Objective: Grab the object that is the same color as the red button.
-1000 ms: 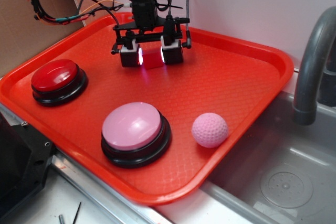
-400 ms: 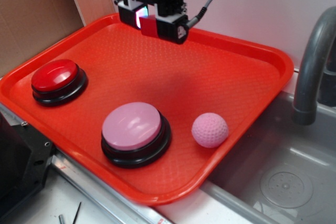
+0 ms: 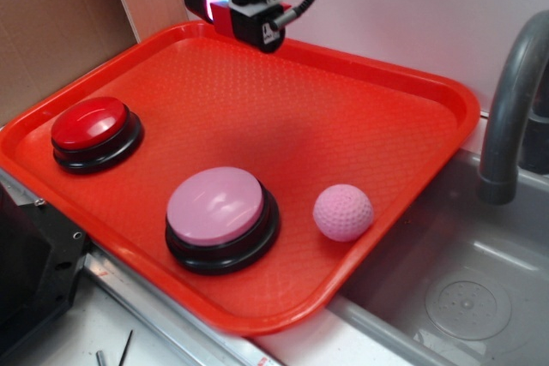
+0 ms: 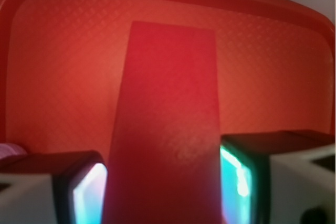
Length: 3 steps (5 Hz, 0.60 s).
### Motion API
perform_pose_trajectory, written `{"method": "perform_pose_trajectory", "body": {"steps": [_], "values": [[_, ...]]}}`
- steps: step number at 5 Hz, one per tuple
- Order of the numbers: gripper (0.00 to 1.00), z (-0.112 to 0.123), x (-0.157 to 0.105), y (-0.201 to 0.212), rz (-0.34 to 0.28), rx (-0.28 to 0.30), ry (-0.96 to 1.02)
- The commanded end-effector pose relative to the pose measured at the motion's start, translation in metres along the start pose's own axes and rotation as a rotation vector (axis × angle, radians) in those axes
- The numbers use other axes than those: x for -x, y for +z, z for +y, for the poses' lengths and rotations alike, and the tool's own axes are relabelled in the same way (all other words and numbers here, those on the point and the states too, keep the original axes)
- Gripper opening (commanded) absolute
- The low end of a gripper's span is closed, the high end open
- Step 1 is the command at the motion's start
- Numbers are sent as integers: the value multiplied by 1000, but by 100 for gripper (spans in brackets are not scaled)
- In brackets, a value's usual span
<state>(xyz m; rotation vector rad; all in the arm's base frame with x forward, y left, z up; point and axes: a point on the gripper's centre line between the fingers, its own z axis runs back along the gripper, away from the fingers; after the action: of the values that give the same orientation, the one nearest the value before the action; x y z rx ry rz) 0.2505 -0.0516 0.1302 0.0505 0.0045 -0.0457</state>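
Red cube (image 4: 165,129) clamped between the two fingers of the gripper (image 3: 230,13), jaws closed against its sides, held in the air above the far edge of the red tray (image 3: 446,92) with nothing touching it from below. On the tray beneath: red button (image 3: 90,123) at the left, pink button (image 3: 216,206) near the front, pink dimpled ball (image 3: 343,212) just to the right of that, all well apart from the gripper. A grey faucet (image 3: 515,100) stands off the tray at right, over a sink (image 3: 463,297)
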Motion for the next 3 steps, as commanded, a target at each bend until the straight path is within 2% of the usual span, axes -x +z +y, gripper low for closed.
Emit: {"method": "perform_pose_trajectory", "body": {"steps": [1,3], "values": [[0,20,21,47,-147,146,99],[0,19,22,49,-164,141,175]]}}
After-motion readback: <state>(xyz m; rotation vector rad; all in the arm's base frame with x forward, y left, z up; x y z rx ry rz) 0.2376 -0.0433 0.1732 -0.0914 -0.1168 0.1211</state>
